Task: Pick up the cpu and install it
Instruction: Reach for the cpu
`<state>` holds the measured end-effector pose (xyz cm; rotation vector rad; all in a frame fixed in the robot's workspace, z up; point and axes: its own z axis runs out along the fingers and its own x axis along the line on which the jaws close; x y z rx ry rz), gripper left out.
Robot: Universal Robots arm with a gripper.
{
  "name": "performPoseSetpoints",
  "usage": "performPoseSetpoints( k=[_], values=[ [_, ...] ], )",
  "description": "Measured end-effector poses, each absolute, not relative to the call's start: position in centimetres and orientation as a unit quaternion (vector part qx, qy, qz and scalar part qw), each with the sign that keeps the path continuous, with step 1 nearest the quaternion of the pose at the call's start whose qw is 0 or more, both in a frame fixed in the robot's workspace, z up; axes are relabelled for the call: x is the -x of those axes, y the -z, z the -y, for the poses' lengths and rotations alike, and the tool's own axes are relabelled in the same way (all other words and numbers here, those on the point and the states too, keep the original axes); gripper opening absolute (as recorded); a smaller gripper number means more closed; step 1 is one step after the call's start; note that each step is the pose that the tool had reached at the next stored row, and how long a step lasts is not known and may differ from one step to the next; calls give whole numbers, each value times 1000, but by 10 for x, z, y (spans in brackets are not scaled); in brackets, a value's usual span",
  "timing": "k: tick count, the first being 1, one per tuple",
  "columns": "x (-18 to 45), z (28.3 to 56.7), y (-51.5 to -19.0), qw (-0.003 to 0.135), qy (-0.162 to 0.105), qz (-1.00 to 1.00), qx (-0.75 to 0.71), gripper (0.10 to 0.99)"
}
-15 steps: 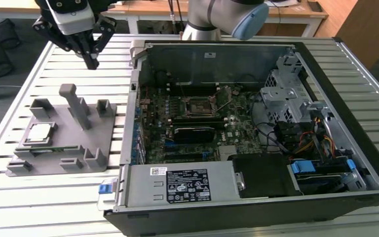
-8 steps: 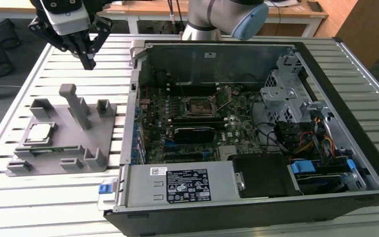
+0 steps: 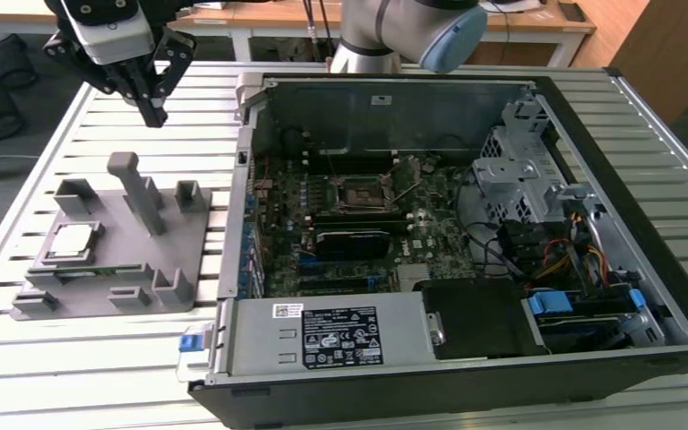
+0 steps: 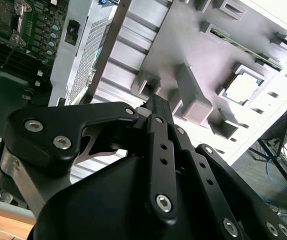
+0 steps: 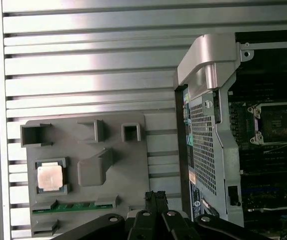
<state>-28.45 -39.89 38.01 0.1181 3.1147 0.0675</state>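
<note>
I see the cpu [image 3: 73,240] lying flat in a square pocket of the grey plastic fixture [image 3: 141,269], on the exterior view's left, outside the computer case [image 3: 440,82]. It is a small square chip with a shiny silver-grey metal top and a thin darker rim. In the first wrist view the cpu [image 5: 50,176] catches a pale, slightly warm sheen, and in the second wrist view its lid [image 4: 242,87] glares almost white. Low fixture walls frame it on all sides. Just beside its pocket a green strip of circuit board [image 5: 76,205] sits in a slot of the same fixture [image 5: 133,165].

The fixture rests on the slatted metal table [image 3: 105,358], close against the open case. Inside the case I can make out the motherboard's empty socket [image 3: 362,193], black with a metal frame, well apart from the chip.

My gripper [image 3: 154,115] hangs above the table, past the fixture's tall post and well clear of the cpu. Its black fingers [image 5: 156,200] are pressed together with nothing between them.
</note>
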Motion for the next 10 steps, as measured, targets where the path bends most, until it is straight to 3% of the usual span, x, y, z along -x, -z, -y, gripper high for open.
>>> performPoseSetpoints(
  k=[10],
  values=[
    [292, 399, -379, 12, -22, -999, -38, 106]
  ],
)
